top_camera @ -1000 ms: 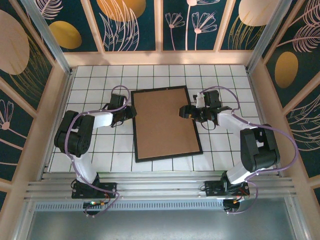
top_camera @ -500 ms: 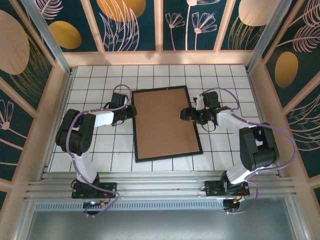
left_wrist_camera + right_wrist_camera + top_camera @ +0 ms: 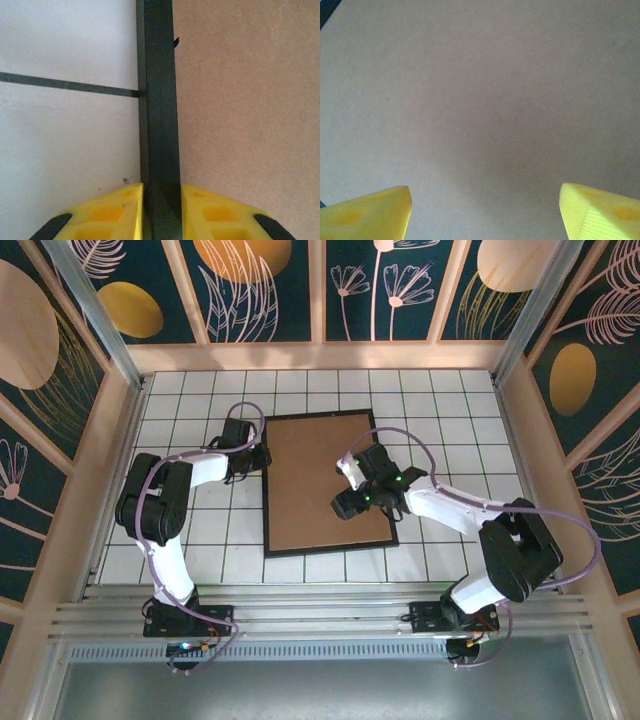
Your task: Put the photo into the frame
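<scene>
Frame (image 3: pixel 159 125), one; backing board (image 3: pixel 310 480), one.

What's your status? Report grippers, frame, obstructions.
Left gripper shut on left rail of the frame. Right gripper open, above the backing board. Backing board covers the frame opening.

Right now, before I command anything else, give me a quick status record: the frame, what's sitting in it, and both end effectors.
frame: black, lying flat on the tiled table
backing board: plain brown, set inside the frame
left end effector: closed on the frame's left rail, one finger on each side
right end effector: open, fingers wide apart, over the backing board; contact with it cannot be told
</scene>
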